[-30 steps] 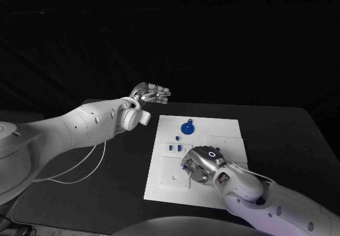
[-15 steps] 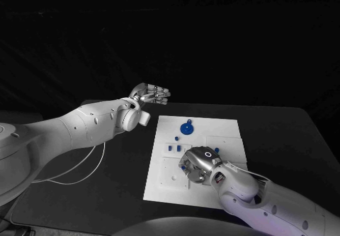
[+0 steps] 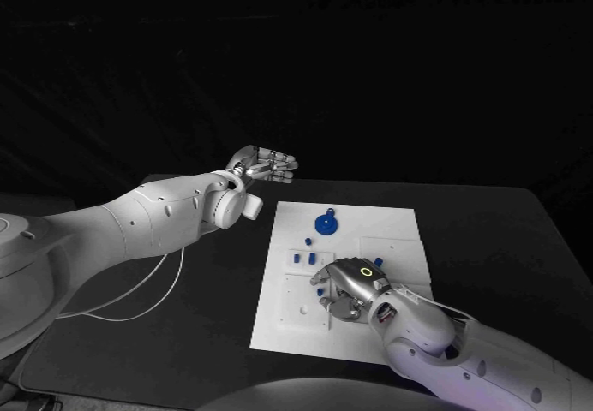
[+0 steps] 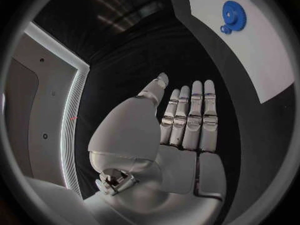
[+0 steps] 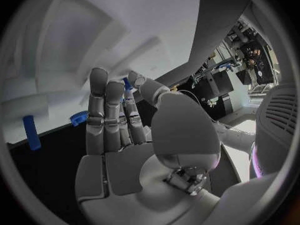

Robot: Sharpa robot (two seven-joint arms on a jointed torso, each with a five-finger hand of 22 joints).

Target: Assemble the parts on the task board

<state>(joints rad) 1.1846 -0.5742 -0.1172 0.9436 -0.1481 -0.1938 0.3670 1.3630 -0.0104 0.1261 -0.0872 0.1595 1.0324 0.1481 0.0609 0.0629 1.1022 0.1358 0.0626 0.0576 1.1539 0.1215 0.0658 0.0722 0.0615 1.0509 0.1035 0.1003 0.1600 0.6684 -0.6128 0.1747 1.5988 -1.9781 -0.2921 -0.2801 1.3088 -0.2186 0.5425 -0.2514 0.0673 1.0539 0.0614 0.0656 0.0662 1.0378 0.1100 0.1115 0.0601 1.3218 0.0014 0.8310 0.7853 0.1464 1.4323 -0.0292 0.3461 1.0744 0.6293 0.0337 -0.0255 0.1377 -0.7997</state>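
The white task board (image 3: pixel 377 221) lies in the middle of the table. A blue gear (image 3: pixel 325 225) stands near its far end, and small blue parts (image 3: pixel 305 255) stand left of its middle. My right hand (image 3: pixel 352 289) is low over the board's near middle, and a small blue part (image 5: pixel 127 84) shows free between its opening thumb and fingers. Beyond that hand's fingers are a blue peg (image 5: pixel 29 132) and the gear (image 5: pixel 78 117). My left hand (image 3: pixel 263 163) hangs above the table off the board's far left corner, flat and holding nothing (image 4: pixel 187 120), with the gear (image 4: pixel 234 15) ahead of it.
A thin white cable (image 3: pixel 148 295) loops over the black table (image 3: pixel 494 231) to the left of the board. Dark tabletop lies to the right of the board and beyond its far edge.
My right hand has shifted slightly left and nearer over the board's lower middle. The left arm and hand have not moved.
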